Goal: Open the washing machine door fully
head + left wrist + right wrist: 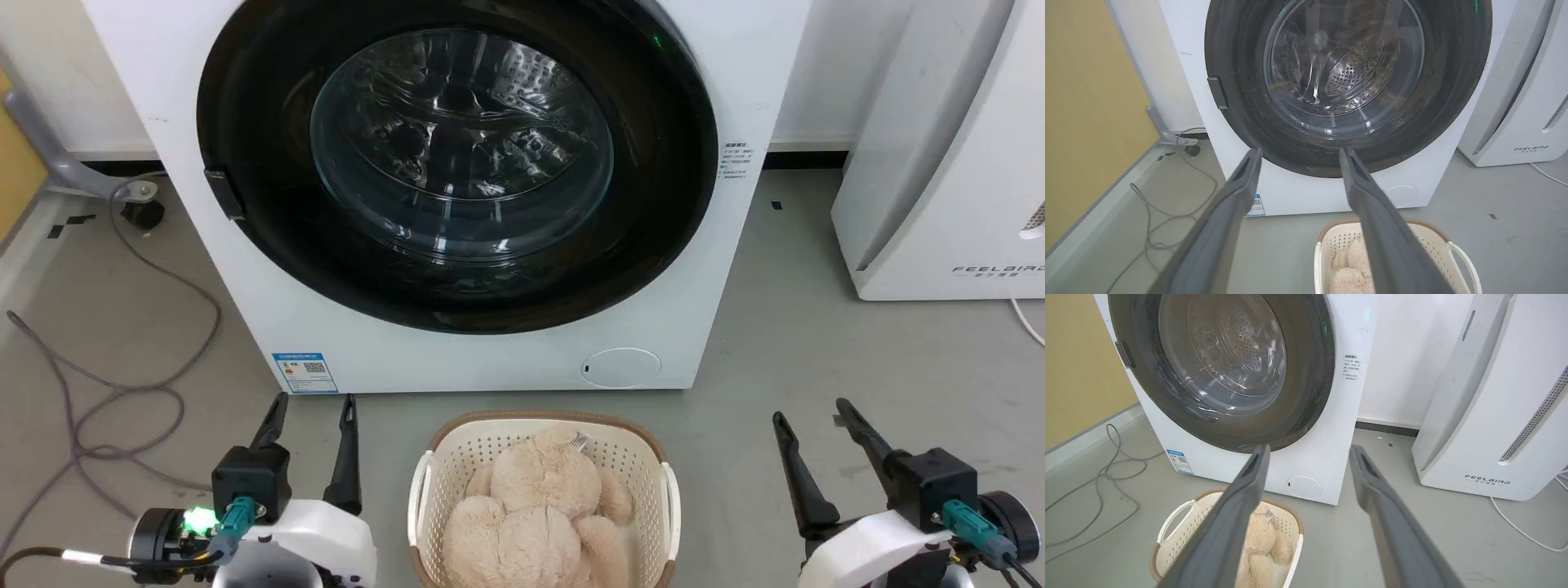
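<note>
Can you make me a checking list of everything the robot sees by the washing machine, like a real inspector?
Surface: grey floor, a few small dark marks.
Job's things: washing machine door shut against the white washing machine; dark handle on its left edge.
Clutter: cream basket holding a beige plush toy, on the floor before the machine.
Grippers: left gripper and right gripper both open, holding nothing, apart from the door.
Cables: grey cables looped on the floor at left; white cable at right.
Surroundings: white FEELBIRD appliance at right; yellow panel at left.
</note>
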